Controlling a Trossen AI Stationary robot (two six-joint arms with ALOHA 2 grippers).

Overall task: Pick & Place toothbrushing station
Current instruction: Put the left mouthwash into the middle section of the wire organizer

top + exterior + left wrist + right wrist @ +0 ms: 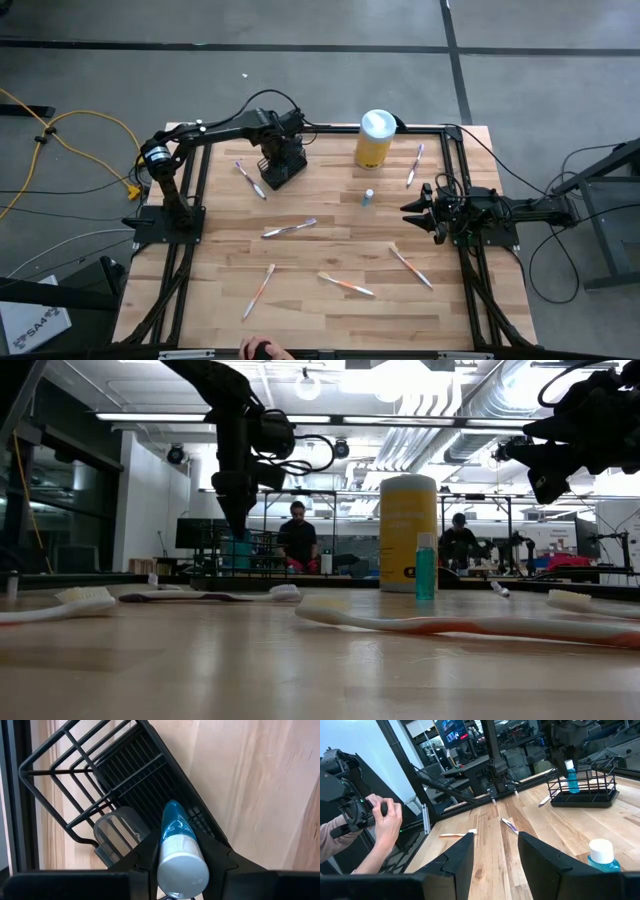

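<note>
Toothbrushing station (282, 160) — directly overhung by the left gripper (181, 851), clamped on a blue bottle (177, 845) — right gripper (418, 211) parted, empty.

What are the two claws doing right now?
Left gripper: shut on a small blue bottle, over the black wire holder.
Right gripper: open, empty.

Wooden table (330, 255) with scattered toothbrushes (289, 229), yellow canister (374, 140), black wire-mesh holder (283, 163).

High view looked straight down on whole table (330, 260). Low view sat at tabletop height, facing room. Wrist views looked forward along fingers; both caught wire holder (125, 775).
</note>
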